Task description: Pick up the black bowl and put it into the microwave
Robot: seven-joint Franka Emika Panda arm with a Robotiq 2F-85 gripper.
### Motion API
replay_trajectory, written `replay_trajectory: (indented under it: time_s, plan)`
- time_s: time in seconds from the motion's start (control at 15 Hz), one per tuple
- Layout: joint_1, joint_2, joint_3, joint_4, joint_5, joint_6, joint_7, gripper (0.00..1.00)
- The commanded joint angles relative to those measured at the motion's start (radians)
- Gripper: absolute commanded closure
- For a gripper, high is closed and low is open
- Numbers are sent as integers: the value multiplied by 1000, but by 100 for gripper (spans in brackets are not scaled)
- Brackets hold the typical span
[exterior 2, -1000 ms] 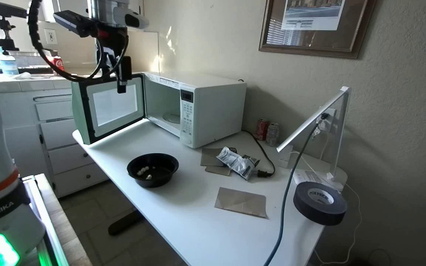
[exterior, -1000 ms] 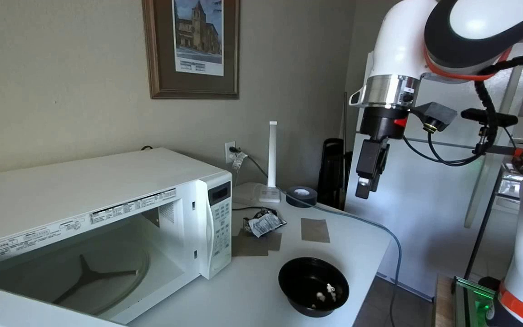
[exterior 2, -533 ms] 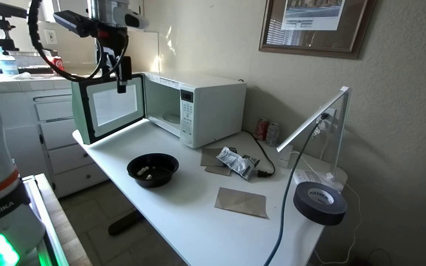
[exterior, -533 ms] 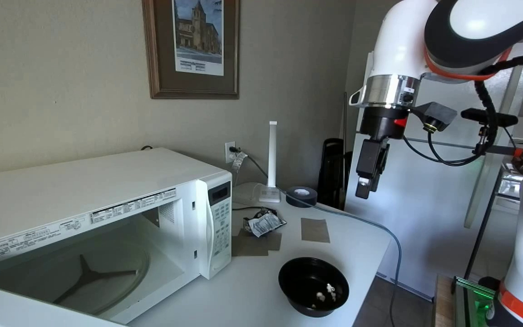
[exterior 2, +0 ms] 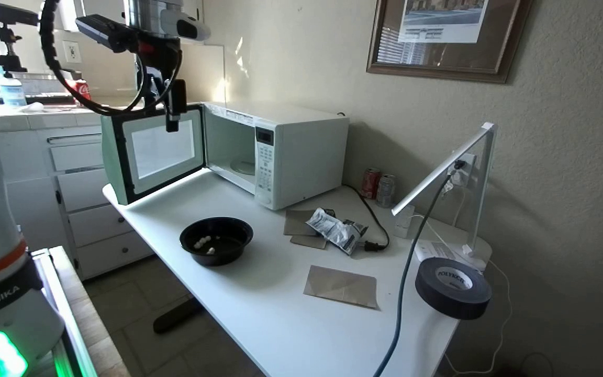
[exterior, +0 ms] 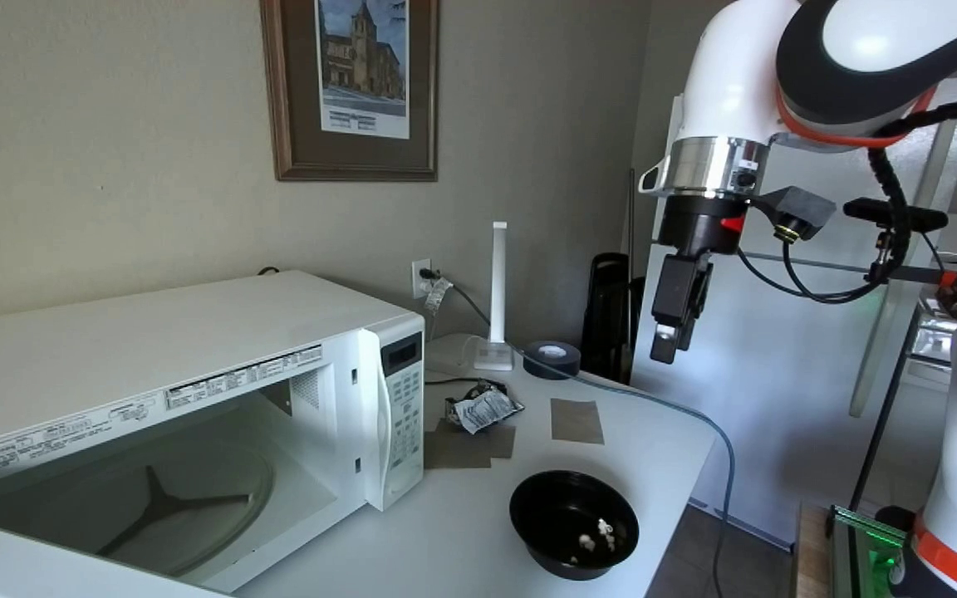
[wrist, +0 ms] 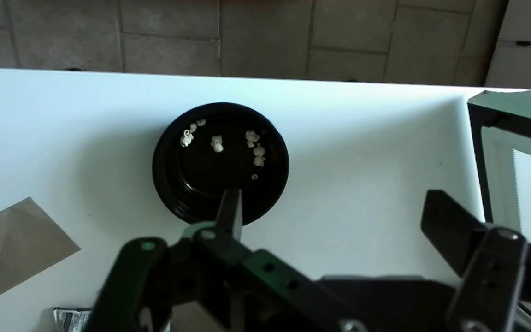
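The black bowl stands upright on the white table and holds several white popcorn pieces. It also shows in an exterior view and in the wrist view. The white microwave stands on the table with its door wide open; in an exterior view the door swings out over the table's edge. My gripper hangs high above the table, apart from the bowl. In the wrist view my gripper has its fingers wide apart with nothing between them; its left finger overlaps the bowl's lower edge in the picture.
The open microwave door stands beside the bowl's area. Brown paper pieces, a crumpled packet, a tape roll, a white lamp and a grey cable are on the table. Cans stand behind.
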Motion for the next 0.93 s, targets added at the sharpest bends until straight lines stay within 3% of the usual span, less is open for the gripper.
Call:
replay_trajectory:
  time_s: [0.0, 0.87]
  plan:
    - [-12, 0, 9, 2, 8, -4, -8, 0]
    - [-48, 77, 3, 5, -8, 61, -4, 0]
